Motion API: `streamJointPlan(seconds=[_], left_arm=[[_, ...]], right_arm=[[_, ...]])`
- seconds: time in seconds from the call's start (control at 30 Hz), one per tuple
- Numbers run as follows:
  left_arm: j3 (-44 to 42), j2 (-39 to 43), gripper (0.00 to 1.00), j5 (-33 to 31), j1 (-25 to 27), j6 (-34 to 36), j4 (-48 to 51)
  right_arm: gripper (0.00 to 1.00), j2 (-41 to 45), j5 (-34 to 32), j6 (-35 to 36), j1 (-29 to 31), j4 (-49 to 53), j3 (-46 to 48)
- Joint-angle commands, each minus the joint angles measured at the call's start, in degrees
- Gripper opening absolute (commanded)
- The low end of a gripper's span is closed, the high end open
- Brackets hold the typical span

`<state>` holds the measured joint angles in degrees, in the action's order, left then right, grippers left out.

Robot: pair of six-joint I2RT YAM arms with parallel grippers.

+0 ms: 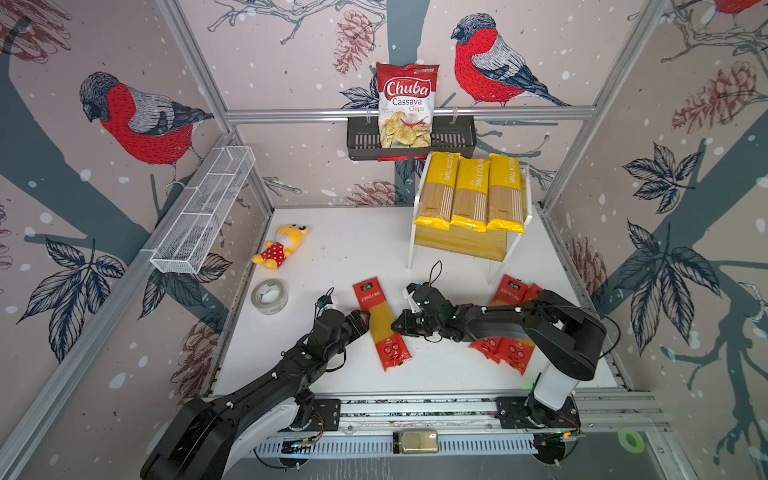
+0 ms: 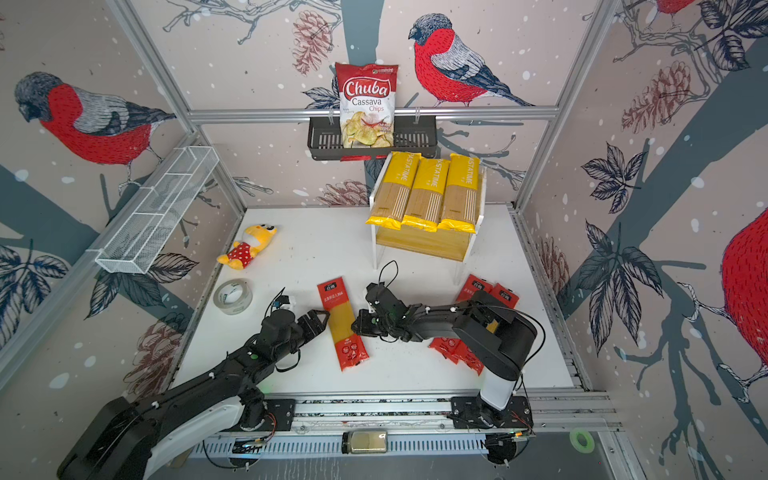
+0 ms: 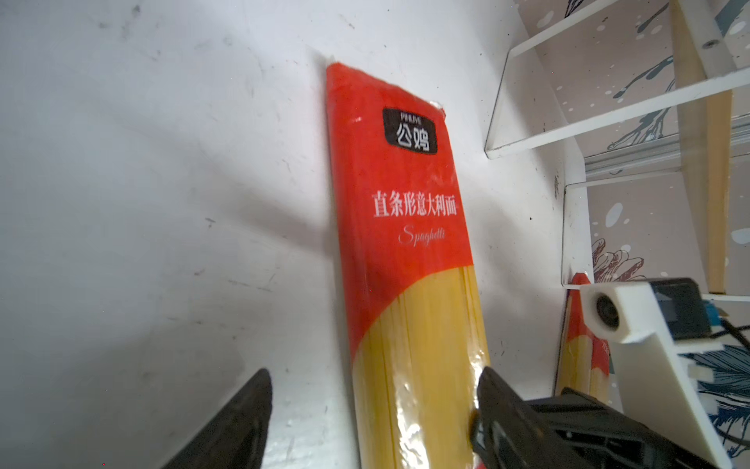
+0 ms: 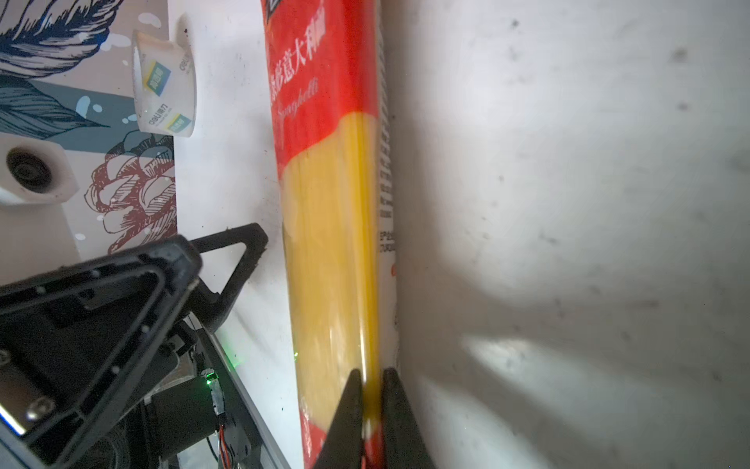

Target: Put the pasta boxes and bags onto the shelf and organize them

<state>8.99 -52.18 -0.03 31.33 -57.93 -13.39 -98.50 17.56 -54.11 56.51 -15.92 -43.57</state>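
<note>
Now the right gripper (image 4: 371,375) pinches a red-ended spaghetti packet (image 1: 381,324)

The packet lies on the white table (image 1: 353,245), between both grippers and well in front of the shelf (image 1: 457,245). The right gripper's fingers are closed narrowly on one long edge. The left gripper (image 1: 362,319) sits just beside the opposite edge, jaws wide, holding nothing. Three yellow packets (image 1: 471,195) lie side by side on the shelf's upper tier. Two more red-ended packets (image 1: 513,291) lie partly under the right arm.

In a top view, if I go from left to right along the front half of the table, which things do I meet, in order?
Tape roll → left gripper → lone red-ended spaghetti packet → right gripper → pair of red-ended packets, partly under the right arm.
</note>
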Motion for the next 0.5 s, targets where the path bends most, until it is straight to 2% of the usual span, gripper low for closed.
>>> streamJointPlan(seconds=[0.0, 0.27, 0.4, 0.47], left_arm=[[0.67, 0.13, 0.77, -0.49, 0.05, 2.21, -1.20], [0.28, 0.40, 0.75, 1.82, 0.05, 2.82, -2.25], [-0.68, 0.44, 0.75, 2.66, 0.05, 3.09, -4.12], [-0.91, -0.38, 0.75, 3.15, 0.03, 2.87, -5.08]], right_arm=[[0.18, 1.30, 0.44, -3.63, 0.53, -3.83, 0.66], [0.32, 2.39, -3.01, -3.56, -1.63, -2.55, 1.16], [0.47, 2.08, -7.06, -1.96, -1.83, 1.16, -0.57], [0.51, 1.31, -7.44, -1.86, -1.39, 1.45, -1.14]])
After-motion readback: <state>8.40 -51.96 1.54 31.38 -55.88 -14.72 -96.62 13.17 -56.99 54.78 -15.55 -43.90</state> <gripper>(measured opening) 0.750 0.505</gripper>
